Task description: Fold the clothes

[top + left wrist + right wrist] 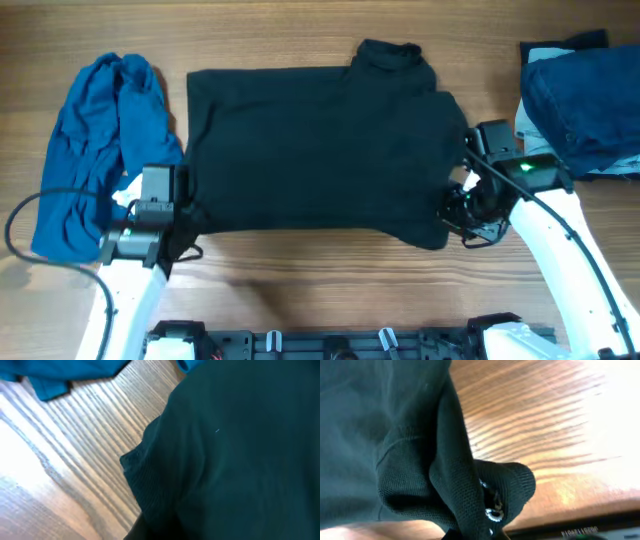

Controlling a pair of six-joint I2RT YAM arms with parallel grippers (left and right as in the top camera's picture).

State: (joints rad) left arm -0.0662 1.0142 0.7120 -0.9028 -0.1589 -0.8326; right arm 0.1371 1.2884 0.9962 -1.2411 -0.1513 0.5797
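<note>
Black T-shirt (320, 150) is held up by its near edge over mid-counter (300, 275), collar end toward the right and hem toward the left.

Left end effector (178, 222) is at the near-left hem corner, fully closed. Cloth runs right into the jaws, so I read it as pinching the hem. Right end effector (462, 205) is at the near-right corner, also fully closed, with a wad of black fabric bunched in it.

Risks from here:
- The right grip looks like several layers rolled together. On a lift it could drag the under-layer too, or shed part of the wad, and the fold comes out crooked.
- The left pinch sits close to the hem edge. Thin knit could slip out under tension.
- If the two arms lift unevenly, the fold line skews.
- Blue garment (95, 150) lies just beside the left arm, which could snag it. Navy garment (575, 95) is near the right arm but further off.

Views:
- Only overhead shows the whole shirt outline and both neighbouring piles.
- Only the right wrist view shows the bunching. There is something small and white in the wad, and I can't tell what it is.
- The left wrist view shows the ribbed hem held up above the wood and a blue edge, but its own fingers aren't visible.
</note>
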